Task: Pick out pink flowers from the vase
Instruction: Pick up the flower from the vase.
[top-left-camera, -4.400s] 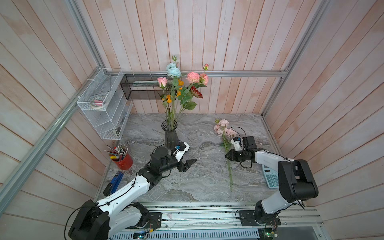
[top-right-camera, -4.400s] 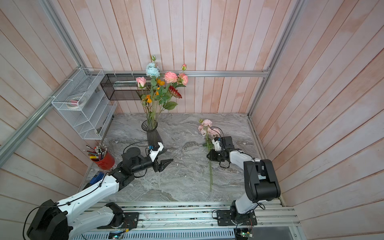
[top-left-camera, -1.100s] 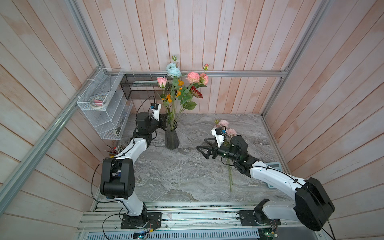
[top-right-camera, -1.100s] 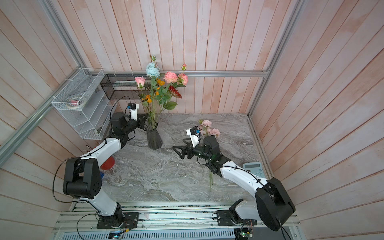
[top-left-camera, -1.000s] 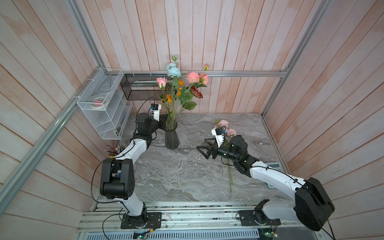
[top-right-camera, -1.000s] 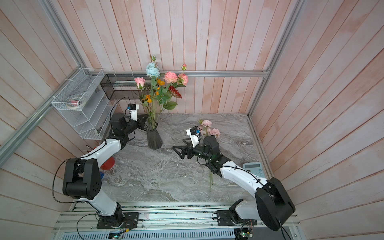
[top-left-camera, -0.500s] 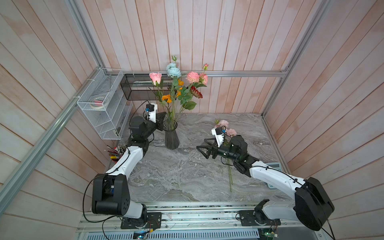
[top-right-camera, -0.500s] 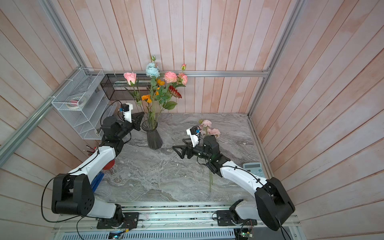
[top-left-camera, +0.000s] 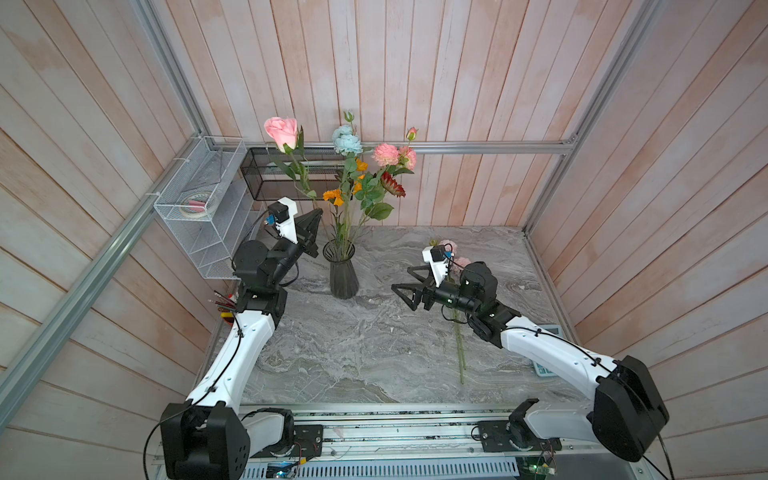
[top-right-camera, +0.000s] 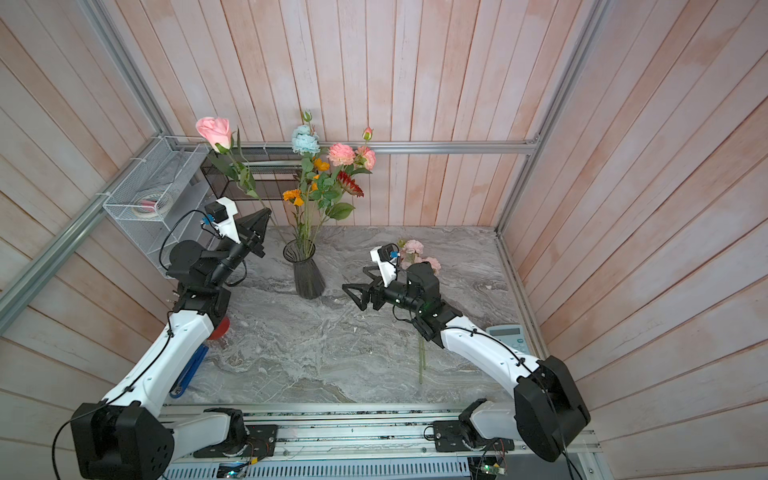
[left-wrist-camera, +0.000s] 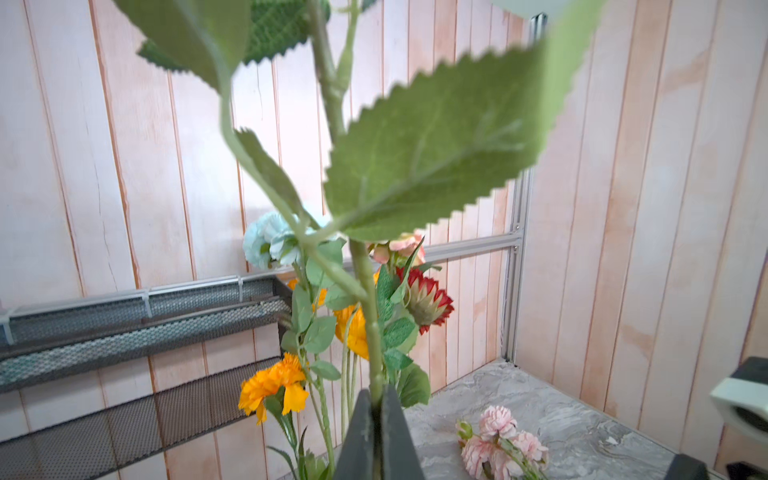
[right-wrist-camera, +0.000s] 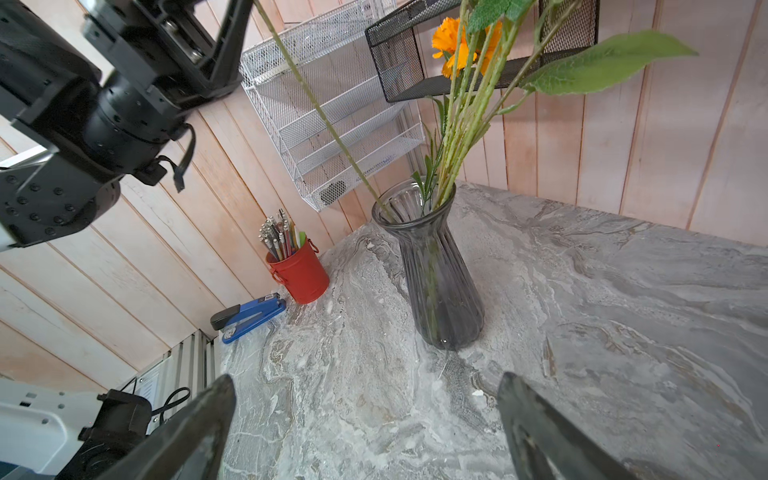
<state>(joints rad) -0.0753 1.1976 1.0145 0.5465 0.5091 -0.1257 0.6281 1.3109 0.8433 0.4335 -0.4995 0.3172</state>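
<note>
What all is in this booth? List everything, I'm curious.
vase: one, grey, on the table
pink rose: one, pink, held above the vase
pink blooms: two plus bud, in the vase
pink sprig: one, pale, lying on table
blue bloom: one, light blue, vase
orange flowers: about three, vase
red flower: one, dark red, vase
wire rack: one, white, left wall
mesh shelf: one, black, back wall
pencil cup: one, red, left edge
stapler: one, blue, beside the cup
calculator: one, pale, right edge
left pincer: one, black, shut on rose stalk
right pincer: one, black, open, empty
</note>
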